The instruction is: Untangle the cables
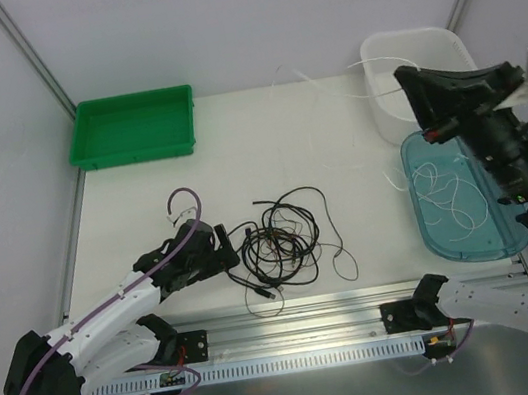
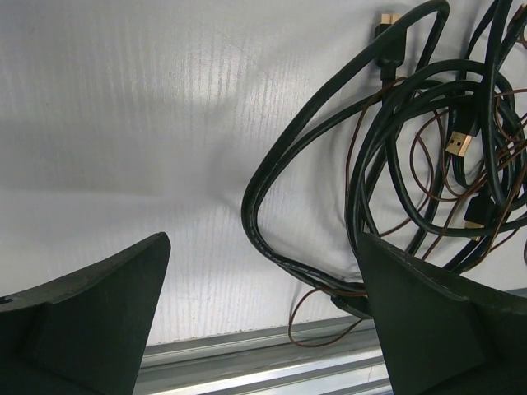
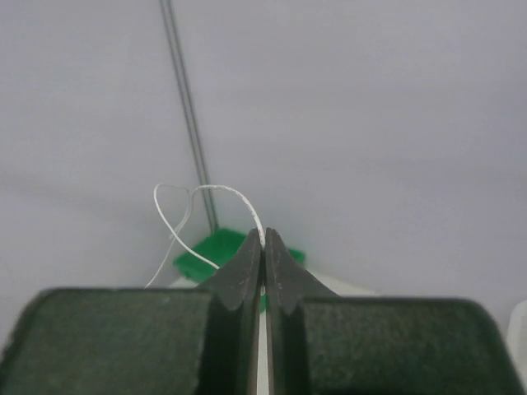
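Observation:
A tangle of black cables point(image 1: 283, 240) lies on the white table near its front edge, with a thin brown cord point(image 2: 329, 325) threaded through it. My left gripper point(image 1: 232, 253) sits low at the tangle's left side and is open. In the left wrist view a black cable loop point(image 2: 255, 226) lies between the wide-apart fingers point(image 2: 99, 313) of the left gripper point(image 2: 263, 280), which touch nothing. My right gripper point(image 1: 404, 78) is raised at the right, shut on the thin white cable point(image 3: 235, 197). The rest of the white cable point(image 1: 442, 190) loops down onto the blue tray.
A green tray point(image 1: 133, 128) stands at the back left. A white bin point(image 1: 386, 106) sits at the back right, and a clear blue tray point(image 1: 489, 239) lies in front of it. An aluminium rail point(image 1: 304, 314) runs along the table's front edge.

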### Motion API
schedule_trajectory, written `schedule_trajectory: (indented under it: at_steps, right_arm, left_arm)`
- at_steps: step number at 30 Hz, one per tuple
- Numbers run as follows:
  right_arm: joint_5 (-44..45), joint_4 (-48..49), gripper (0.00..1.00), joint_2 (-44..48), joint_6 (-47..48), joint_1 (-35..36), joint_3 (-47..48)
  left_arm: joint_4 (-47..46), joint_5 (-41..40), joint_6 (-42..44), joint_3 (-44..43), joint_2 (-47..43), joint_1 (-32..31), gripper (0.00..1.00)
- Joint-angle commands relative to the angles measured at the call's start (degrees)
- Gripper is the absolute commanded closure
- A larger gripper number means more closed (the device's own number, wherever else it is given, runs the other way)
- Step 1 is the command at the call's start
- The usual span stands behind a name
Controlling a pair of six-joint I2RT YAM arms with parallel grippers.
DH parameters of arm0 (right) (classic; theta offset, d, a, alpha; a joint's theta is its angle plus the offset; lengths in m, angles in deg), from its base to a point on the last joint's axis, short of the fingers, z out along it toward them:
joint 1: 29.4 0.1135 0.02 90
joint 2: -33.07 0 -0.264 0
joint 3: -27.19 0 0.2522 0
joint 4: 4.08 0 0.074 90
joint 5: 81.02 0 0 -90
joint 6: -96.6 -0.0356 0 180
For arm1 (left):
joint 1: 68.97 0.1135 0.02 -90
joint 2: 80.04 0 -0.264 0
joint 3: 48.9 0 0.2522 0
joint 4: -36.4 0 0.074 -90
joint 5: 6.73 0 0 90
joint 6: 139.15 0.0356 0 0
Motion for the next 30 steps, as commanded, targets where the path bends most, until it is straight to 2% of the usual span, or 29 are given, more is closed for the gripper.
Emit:
schedule_trajectory:
  at_steps: [1, 4, 10, 15, 19, 25, 30]
  right_arm:
    - [8.56, 12.67, 0.99, 3.5, 2.15, -0.15, -7.7]
    - [13.72, 5.43, 0.99, 2.11, 2.42, -0.24, -8.51]
    - [20.6, 1.01, 0.99, 2.1, 0.93, -3.74, -15.19]
    - [18.42, -4.27, 0.99, 1.93, -3.38, -10.51, -17.56]
    - [14.38, -9.18, 0.99, 0.61, -7.77, -18.59, -17.83]
    - [10.78, -13.23, 0.99, 0.7, -11.38, -29.14, -18.0]
    - [9.1, -17.8, 0.99, 0.79, -13.23, -35.65, -11.61]
  left_arm:
    - [-1.03, -0.12, -0.05, -1.63, -0.23, 0.41, 0.01]
    - [-1.03, 0.22, 0.57, -2.42, -0.31, 0.41, 0.01]
    - [-0.69, 0.58, 3.2, -4.18, -2.24, 0.5, 0.01]
    - [1.77, -1.09, 6.72, -8.13, -2.6, 0.85, 0.01]
    - [4.94, -0.39, 10.32, -14.36, -1.46, 3.22, 0.01]
    - [10.82, 5.58, 19.89, -22.36, 0.12, 12.7, 0.01]
    - [14.43, 2.78, 29.12, -26.68, 1.27, 17.02, 0.01]
